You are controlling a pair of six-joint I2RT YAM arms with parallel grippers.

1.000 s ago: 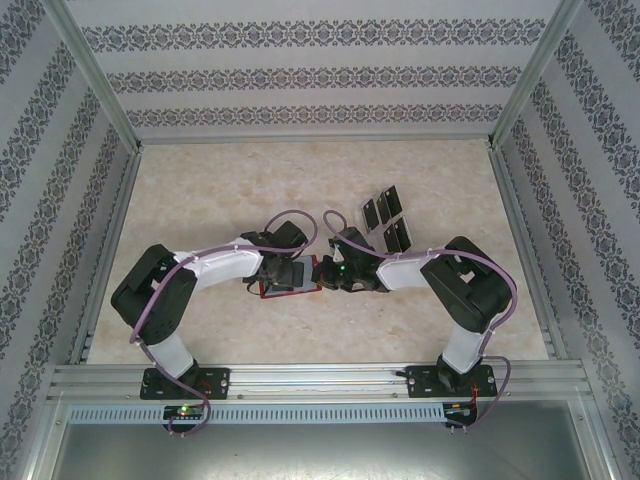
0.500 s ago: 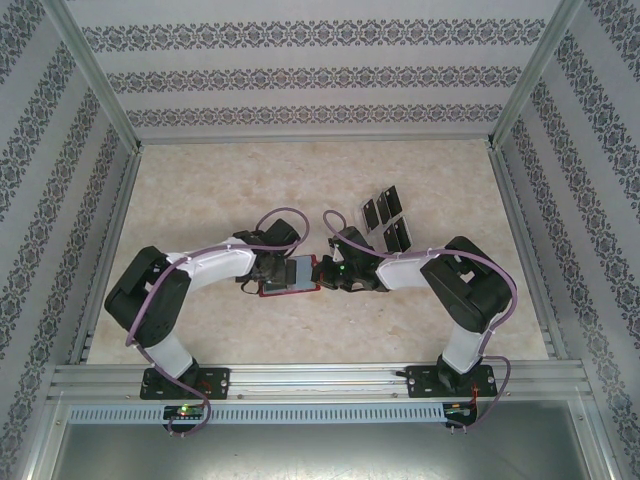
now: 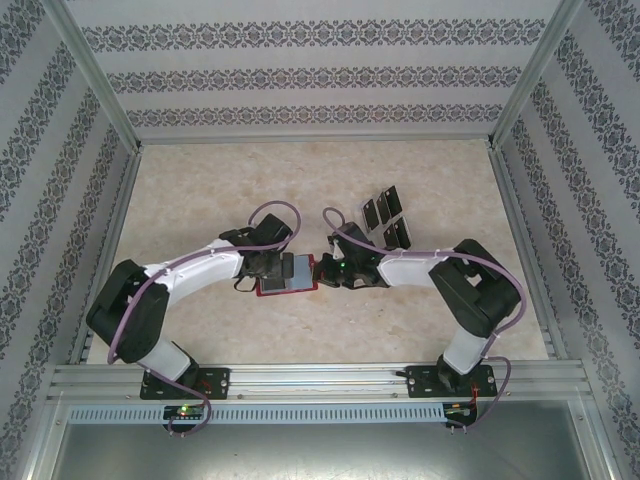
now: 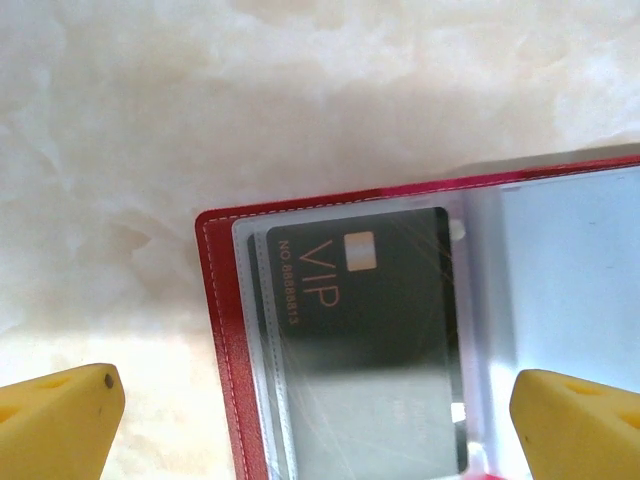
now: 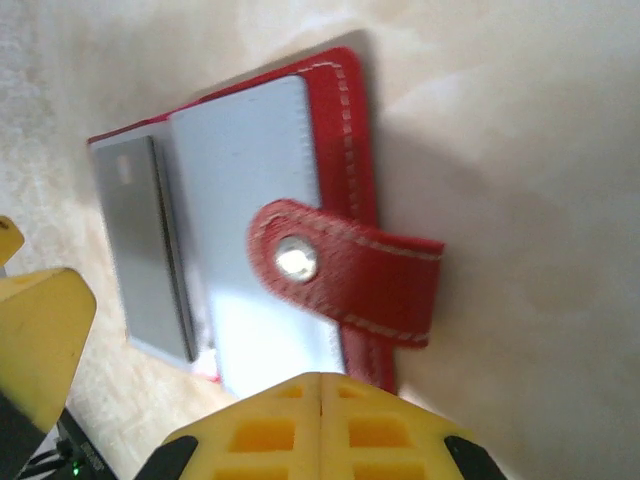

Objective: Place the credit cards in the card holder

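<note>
A: Card holder [image 3: 288, 275] status?
B: Laid open, with one credit card [image 4: 370, 340] seated in its sleeve. Left gripper [image 4: 320, 420] is spread wide over it, nothing gripped. Right gripper [image 5: 320, 420] is closed at the holder's clasp edge, presumably to pin it flat. Remaining cards [image 3: 385, 220] are kept beyond the holder.

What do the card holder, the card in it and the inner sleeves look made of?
Card holder: red leather or imitation, can't tell which; matte, pale stitching along the edges, shiny metal-looking snap on the tab. Card: probably plastic, glossy black, with printed VIP lettering. Sleeves: thin clear-to-frosted plastic film; they catch glare and the card shows through.
</note>
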